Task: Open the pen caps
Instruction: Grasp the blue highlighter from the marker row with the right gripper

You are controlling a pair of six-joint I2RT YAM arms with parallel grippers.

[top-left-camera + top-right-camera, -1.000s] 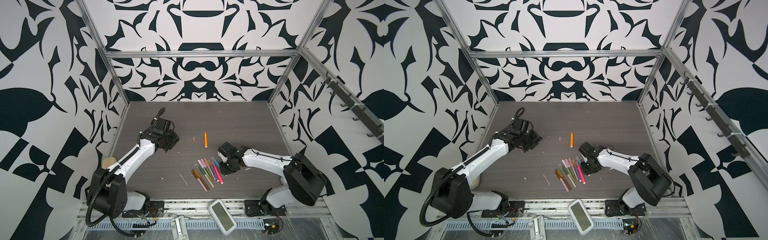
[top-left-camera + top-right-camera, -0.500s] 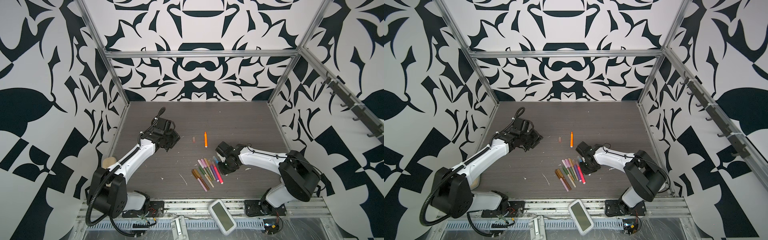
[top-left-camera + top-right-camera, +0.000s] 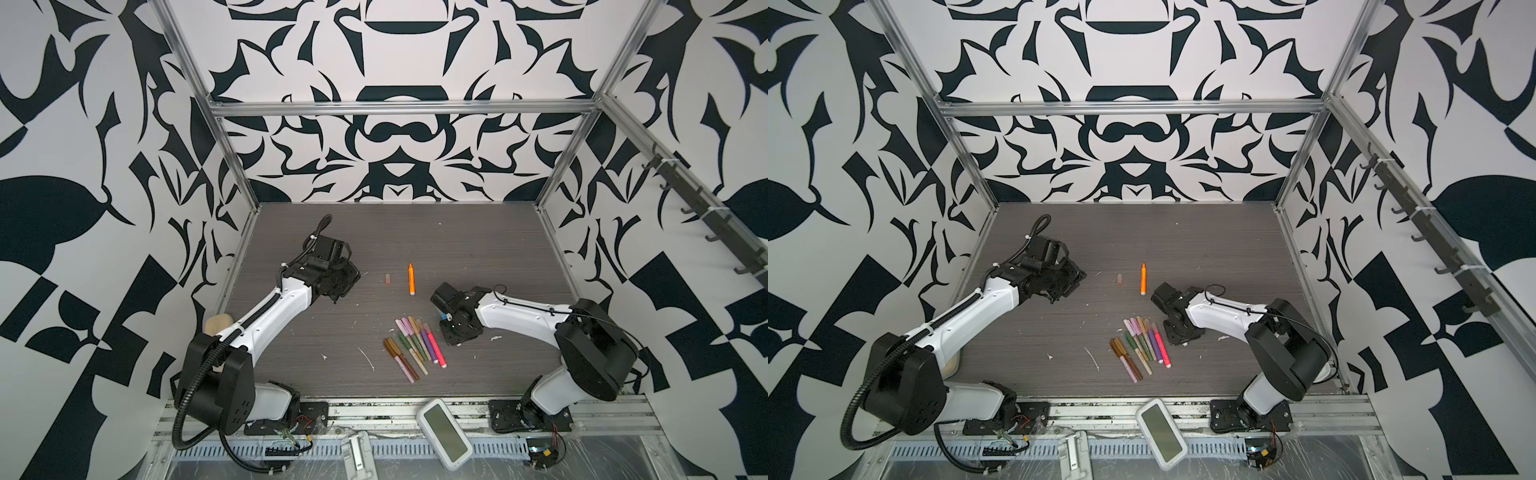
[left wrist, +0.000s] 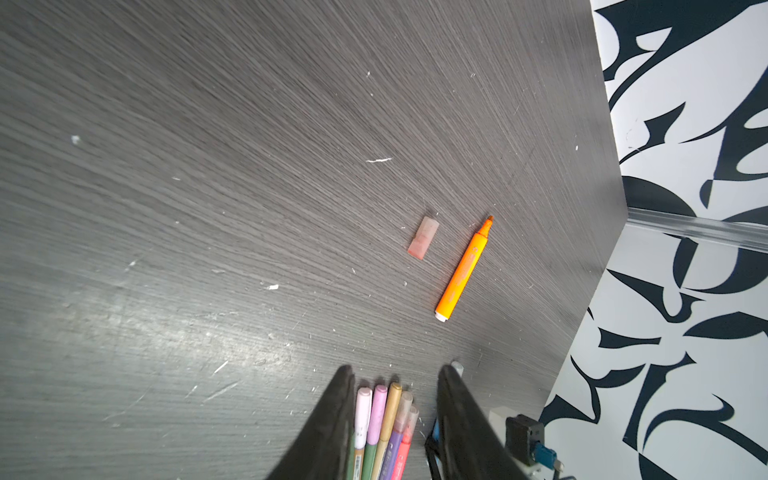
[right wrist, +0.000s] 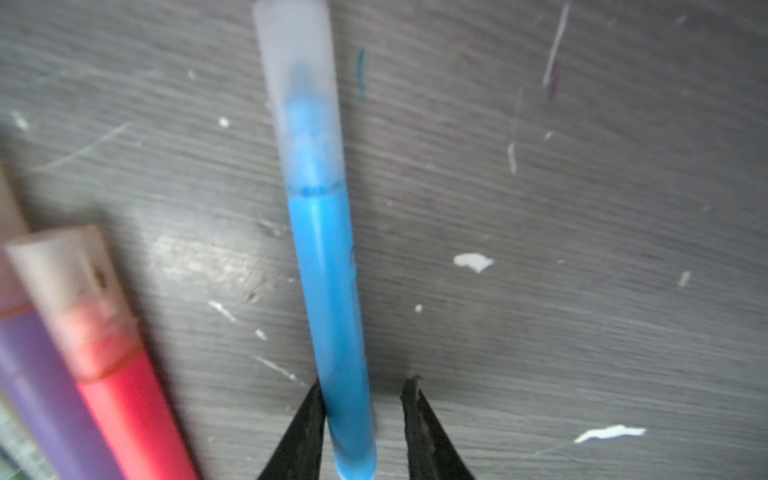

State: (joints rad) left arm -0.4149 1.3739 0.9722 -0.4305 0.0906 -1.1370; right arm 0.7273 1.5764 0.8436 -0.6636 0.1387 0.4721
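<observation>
The dark grey wood-look worktop (image 3: 457, 241) has small white scraps (image 3: 368, 358) on it. A flat white device with a grey screen (image 3: 444, 434) lies at the front edge, well apart from the pens. A bunch of slim capped pens (image 3: 415, 345) in pink, gold, green, purple and brown lies side by side near the middle. Farther back lies an orange pen (image 3: 411, 280) with its tip bare. Near it is a short see-through pale pink cap (image 3: 387, 279).

The right hand (image 5: 365, 381) is low, just beside the bunch. Its black fingers (image 5: 299, 436) stand on both sides of a blue pen (image 5: 328, 270). One finger touches the pen and the other shows a gap, so the hand is open, not squeezing. The blue pen lies on the worktop with its frosted see-through cap (image 5: 299, 62) on. A red pen (image 5: 133, 407) lies near it.

The left hand (image 4: 397, 370) is open and holds nothing, well apart from the bunch.
</observation>
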